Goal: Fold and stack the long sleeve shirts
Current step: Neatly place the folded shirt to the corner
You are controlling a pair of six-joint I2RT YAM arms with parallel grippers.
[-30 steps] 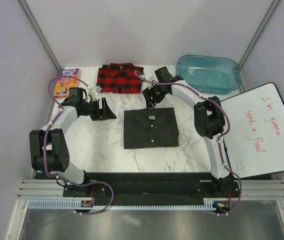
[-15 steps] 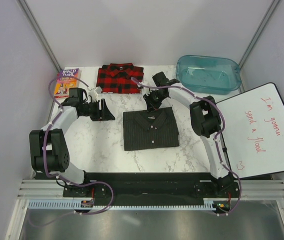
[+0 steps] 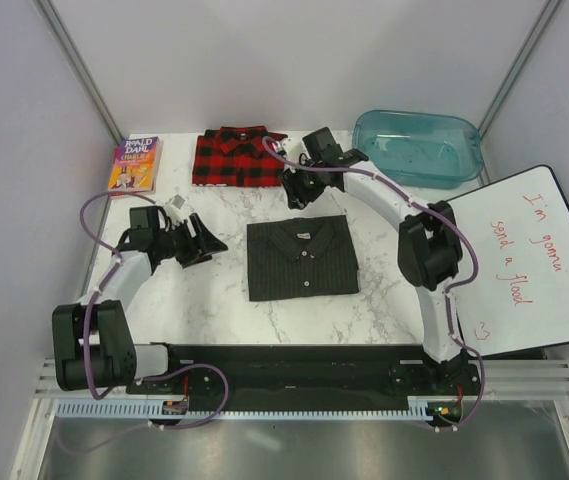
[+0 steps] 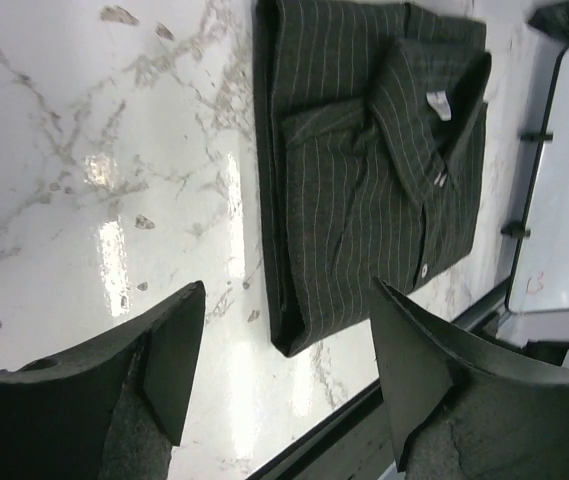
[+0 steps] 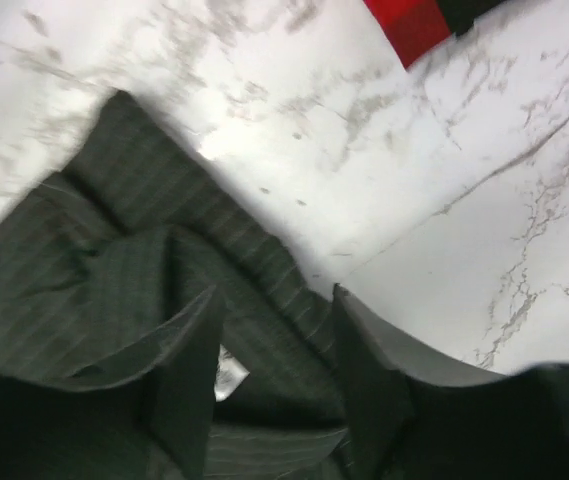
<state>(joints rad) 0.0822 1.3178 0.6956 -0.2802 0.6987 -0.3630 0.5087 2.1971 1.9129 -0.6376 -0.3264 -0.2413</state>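
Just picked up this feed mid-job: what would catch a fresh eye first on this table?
The charcoal pinstripe shirt lies folded at the centre of the table. The red plaid shirt lies folded at the far edge, so the two are not yet stacked. The right arm reaches in between them with its jaws open by the charcoal collar, and a teal bin sits at the far right.
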